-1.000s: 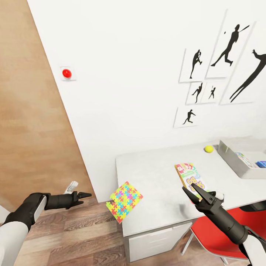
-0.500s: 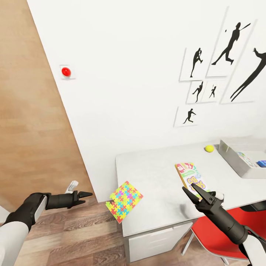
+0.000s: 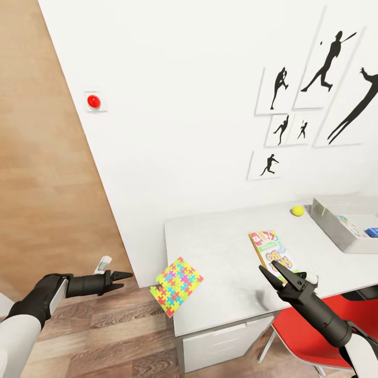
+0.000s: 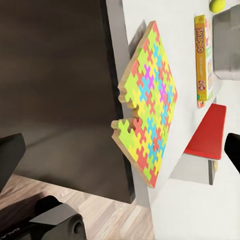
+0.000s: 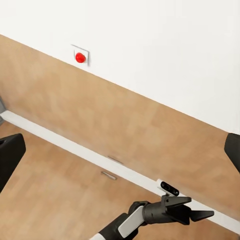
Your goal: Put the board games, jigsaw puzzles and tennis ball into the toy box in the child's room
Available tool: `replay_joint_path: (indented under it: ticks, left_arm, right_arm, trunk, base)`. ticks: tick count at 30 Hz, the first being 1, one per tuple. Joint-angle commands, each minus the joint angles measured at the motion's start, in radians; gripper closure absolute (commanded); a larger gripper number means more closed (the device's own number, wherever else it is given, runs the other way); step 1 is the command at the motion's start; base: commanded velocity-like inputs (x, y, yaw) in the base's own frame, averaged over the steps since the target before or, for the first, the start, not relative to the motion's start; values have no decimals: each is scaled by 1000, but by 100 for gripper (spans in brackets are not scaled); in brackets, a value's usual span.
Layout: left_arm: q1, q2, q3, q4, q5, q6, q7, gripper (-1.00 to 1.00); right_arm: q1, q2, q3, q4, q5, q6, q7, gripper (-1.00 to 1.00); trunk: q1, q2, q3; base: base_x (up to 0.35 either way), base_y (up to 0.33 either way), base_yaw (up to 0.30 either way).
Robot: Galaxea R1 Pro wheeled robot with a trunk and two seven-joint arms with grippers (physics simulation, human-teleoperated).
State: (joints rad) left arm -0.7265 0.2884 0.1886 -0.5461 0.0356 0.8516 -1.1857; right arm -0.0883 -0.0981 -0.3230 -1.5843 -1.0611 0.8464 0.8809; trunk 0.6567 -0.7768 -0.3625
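Already the toy box (image 3: pixel 336 227) on the table (image 3: pixel 226 262) holds game boxes (image 3: pixel 350 227). Outside it lie the tennis ball (image 3: pixel 297 211), Skip-Bo box (image 3: pixel 270 249) and an overhanging jigsaw puzzle (image 3: pixel 177 285). Both the left gripper (image 3: pixel 122 280) and right gripper (image 3: pixel 273 272) are spread and empty.

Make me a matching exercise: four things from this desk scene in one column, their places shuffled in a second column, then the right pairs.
1. jigsaw puzzle
2. tennis ball
3. Skip-Bo box
4. toy box

A. at the desk's right end
B. flat on the desk beside the right gripper
C. overhanging the desk's left edge
D. on the desk just left of the grey bin

Pairs: 1-C, 2-D, 3-B, 4-A
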Motion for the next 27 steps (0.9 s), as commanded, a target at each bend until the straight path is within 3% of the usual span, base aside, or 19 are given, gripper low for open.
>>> replay_joint_path:
  ticks: [1,10,15,27]
  left_arm:
    - [-1,0,1,0,3,9,-3,-100]
    - [-1,-1,2,0,2,9,-18,-100]
    - [-1,0,2,0,1,9,-20,-100]
    - [-1,-1,2,0,1,10,-21,-100]
  right_arm:
    - [-1,0,-1,0,-2,5,1,-100]
    - [-1,0,-1,1,-2,2,1,-100]
    - [-1,1,-1,1,-2,-1,1,-100]
    - [-1,1,-1,1,-2,-1,1,-100]
  trunk:
    - [4,-8,-4]
    - [8,-15,-8]
    - [27,-50,-23]
    - [27,-50,-23]
  base:
    - [0,0,0]
    - [0,0,0]
    - [0,0,0]
    - [-3,0,0]
